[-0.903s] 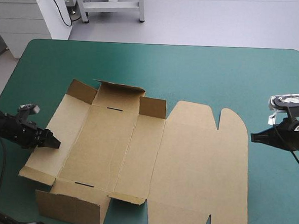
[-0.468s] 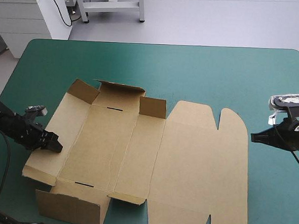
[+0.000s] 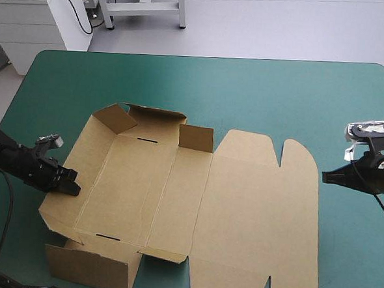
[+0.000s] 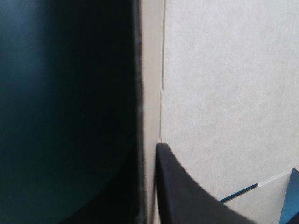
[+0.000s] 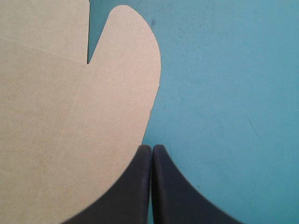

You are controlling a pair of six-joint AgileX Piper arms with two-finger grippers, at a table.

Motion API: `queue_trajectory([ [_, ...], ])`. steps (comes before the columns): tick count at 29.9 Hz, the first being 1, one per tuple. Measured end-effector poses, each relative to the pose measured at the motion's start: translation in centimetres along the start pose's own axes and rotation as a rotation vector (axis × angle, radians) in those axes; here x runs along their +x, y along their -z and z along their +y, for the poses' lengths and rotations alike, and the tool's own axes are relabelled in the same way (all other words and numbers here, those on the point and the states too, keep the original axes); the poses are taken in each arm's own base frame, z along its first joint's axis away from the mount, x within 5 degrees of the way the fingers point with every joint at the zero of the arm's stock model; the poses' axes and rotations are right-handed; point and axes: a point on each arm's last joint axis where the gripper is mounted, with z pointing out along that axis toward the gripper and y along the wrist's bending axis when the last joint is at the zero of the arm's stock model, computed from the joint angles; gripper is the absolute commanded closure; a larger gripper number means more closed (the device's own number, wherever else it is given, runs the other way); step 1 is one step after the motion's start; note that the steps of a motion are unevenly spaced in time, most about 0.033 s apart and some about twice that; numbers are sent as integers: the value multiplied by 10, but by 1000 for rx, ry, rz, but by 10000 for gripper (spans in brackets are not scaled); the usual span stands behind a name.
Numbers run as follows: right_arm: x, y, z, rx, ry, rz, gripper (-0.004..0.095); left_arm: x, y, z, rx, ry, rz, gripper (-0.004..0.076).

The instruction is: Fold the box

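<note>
The brown box (image 3: 176, 182) lies open across the table's middle, its lid (image 3: 259, 213) flat toward the right. The far wall (image 3: 155, 125) stands up, with a corner flap (image 3: 115, 118) leaning inward. My left gripper (image 3: 72, 187) is shut on the edge of the box's left panel (image 3: 61, 208), which tilts up off the cover. In the left wrist view the board (image 4: 224, 93) runs between my left gripper (image 4: 149, 154), one black finger (image 4: 187, 196) lying on it. My right gripper (image 3: 325, 178) is shut and empty just off the lid's right edge; its tip (image 5: 152, 148) hangs in the air, clear of the rounded lid tab (image 5: 126, 56).
The box's near wall (image 3: 93, 265) stands close to the table's front edge. Teal-green cover (image 3: 247, 88) shows beyond the box toward the far edge and along the right side under my right arm.
My left gripper has gone from open to shut on the left panel's edge. That panel has risen from flat, and the far-left corner flap has swung inward. The right arm has not moved.
</note>
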Motion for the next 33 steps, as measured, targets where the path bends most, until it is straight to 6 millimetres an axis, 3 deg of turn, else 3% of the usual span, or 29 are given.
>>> queue_trajectory([
  [12,0,0,0,0,3,-1,923,-2,1,-3,5,-6,-8,731],
  [18,0,0,0,0,3,-1,924,-25,6,-21,-112,-167,22,731],
  [24,0,0,0,-1,2,-1,924,-65,20,-66,-256,-409,15,731],
  [33,0,0,0,-1,2,-1,924,-112,47,-157,-482,-800,-154,731],
])
